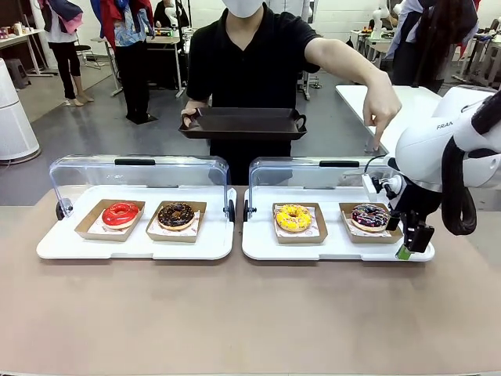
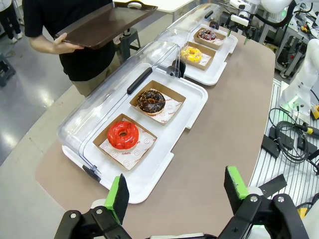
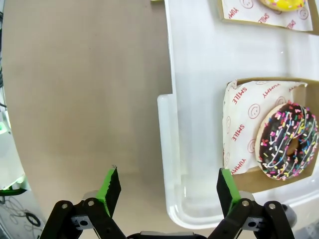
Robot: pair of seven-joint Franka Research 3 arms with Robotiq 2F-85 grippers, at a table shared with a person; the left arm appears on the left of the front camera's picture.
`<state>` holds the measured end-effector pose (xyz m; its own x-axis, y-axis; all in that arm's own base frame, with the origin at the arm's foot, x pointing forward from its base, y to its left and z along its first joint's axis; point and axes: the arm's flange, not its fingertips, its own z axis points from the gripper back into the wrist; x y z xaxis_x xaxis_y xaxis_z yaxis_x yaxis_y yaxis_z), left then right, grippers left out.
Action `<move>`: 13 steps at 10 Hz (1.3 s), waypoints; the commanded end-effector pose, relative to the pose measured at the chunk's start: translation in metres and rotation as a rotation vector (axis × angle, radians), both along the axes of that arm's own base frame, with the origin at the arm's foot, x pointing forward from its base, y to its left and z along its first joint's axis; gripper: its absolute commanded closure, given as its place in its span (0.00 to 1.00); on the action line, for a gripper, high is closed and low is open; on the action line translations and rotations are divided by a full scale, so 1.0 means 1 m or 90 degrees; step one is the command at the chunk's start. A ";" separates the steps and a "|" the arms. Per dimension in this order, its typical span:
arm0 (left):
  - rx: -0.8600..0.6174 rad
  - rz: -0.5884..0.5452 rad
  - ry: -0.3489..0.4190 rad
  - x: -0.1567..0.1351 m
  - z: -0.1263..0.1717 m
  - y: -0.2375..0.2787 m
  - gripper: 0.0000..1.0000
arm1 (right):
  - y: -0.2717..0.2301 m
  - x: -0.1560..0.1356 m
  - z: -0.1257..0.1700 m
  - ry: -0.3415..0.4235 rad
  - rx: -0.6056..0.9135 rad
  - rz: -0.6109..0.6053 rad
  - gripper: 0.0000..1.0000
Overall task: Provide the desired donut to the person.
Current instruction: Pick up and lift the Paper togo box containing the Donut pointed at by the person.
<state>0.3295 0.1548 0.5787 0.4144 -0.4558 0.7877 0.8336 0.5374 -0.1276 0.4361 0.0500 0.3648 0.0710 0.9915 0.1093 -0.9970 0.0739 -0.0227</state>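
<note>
Green pads spread wide and empty, the right pincer (image 3: 167, 186) hangs at the near right corner of the right-hand white tray (image 3: 199, 99). One pad is above the tray's rim and the other is above the bare brown desk (image 3: 84, 89). Just beyond it on that tray, the sprinkled chocolate donut (image 3: 286, 142) sits untouched in its cardboard box. The yellow donut (image 1: 293, 217) is boxed to its left. Behind the tray's raised clear lid (image 1: 313, 172), at its right end, the person's hand (image 1: 382, 117) points a finger downward. The person (image 1: 250, 55) holds a dark serving tray (image 1: 243, 123) behind the tray's left end. Left of this tray lies a second white tray (image 1: 133, 247) carrying a red donut (image 1: 120, 213) and a plain chocolate donut (image 1: 176, 215). The left pincer (image 2: 177, 191), likewise spread and empty, hovers farther left, past that second tray.
</note>
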 end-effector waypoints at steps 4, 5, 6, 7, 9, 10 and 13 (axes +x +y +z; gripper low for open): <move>-0.002 -0.005 -0.004 0.000 0.000 0.001 0.00 | -0.005 0.020 -0.007 0.027 0.002 -0.007 0.00; -0.002 -0.005 -0.004 0.000 0.000 0.001 0.00 | -0.007 0.025 -0.006 0.031 0.004 -0.012 0.00; -0.002 -0.005 -0.004 0.000 0.000 0.001 0.00 | -0.003 0.027 -0.007 0.034 0.012 -0.002 0.00; -0.002 -0.005 -0.004 0.000 0.000 0.001 0.00 | 0.003 0.028 -0.006 0.036 0.008 0.007 0.00; -0.002 -0.005 -0.004 0.000 0.000 0.001 0.00 | 0.012 0.036 -0.008 0.044 0.001 0.007 0.00; -0.002 -0.005 -0.004 0.000 0.000 0.001 0.00 | 0.016 0.039 -0.010 0.052 0.004 0.010 0.00; -0.002 -0.005 -0.004 0.000 0.000 0.001 0.00 | 0.027 0.050 -0.016 0.065 0.019 0.021 0.00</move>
